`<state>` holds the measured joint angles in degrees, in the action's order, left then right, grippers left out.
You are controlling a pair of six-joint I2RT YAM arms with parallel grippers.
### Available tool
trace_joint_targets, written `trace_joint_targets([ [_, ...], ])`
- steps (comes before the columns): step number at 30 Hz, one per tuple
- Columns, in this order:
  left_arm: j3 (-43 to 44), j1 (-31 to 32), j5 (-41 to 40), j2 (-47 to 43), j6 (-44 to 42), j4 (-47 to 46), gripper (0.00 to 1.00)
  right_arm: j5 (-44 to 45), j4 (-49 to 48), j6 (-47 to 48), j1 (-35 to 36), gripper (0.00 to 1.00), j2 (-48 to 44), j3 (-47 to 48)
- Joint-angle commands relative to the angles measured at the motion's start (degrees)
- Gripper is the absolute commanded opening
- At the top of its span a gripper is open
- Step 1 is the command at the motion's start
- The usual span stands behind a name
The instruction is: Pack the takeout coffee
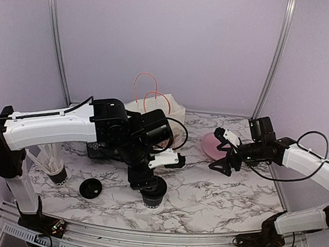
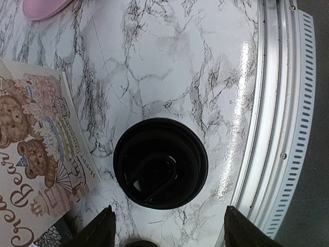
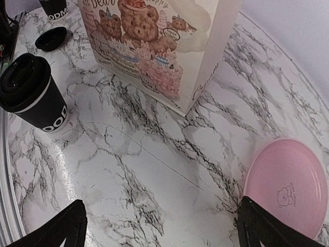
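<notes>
Top: left arm [image 1: 51, 128] reaches over the lidded coffee cup [image 1: 153, 197], near-centre on the table [image 1: 221, 201]. Looks like the pick-for-bagging step. The gift bag [image 1: 157, 109] is behind, a loose lid [image 1: 90, 188] to the left, the straw cup [image 1: 56, 175] further left.

Left wrist: left gripper [image 2: 169, 218] wide, nothing held, cup just ahead of the fingertips. Next: descend, straddle, close. Bag edge close on one side.

Right wrist: right gripper [image 3: 159, 216] spread wide, empty, hovering near the pink plate [image 3: 285, 188].

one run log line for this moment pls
lidded cup: upright on table, outside bag | left gripper: open, above cup, no grip | right gripper: open, empty, near pink plate
</notes>
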<state>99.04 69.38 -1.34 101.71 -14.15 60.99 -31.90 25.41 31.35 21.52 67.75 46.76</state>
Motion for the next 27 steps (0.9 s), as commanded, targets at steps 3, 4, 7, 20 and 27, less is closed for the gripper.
trace_joint_targets([
  [3, 4.96, 0.25, 1.73, 4.94, -2.13, 1.6, 0.78, -5.25, -5.72, -0.83, -0.24, 0.98, -2.25, 0.24],
  [4, 5.15, 0.23, 1.69, 5.76, -1.93, 1.69, 0.78, -5.27, -5.53, -0.57, -0.25, 0.98, -2.34, 0.12],
  [7, 4.82, 0.18, 0.13, 7.39, -1.86, 1.67, 0.8, -5.55, -5.39, 0.11, -0.24, 0.98, -2.53, -0.17],
  [20, 3.23, -2.42, 1.08, 8.89, -1.65, 0.97, 0.8, -7.82, -3.88, 1.7, -0.25, 0.98, -2.03, 0.07],
  [27, 2.84, -3.23, 3.98, 9.4, -1.92, 0.66, 0.8, -8.26, -3.4, 2.23, -0.25, 0.98, -1.92, -0.01],
])
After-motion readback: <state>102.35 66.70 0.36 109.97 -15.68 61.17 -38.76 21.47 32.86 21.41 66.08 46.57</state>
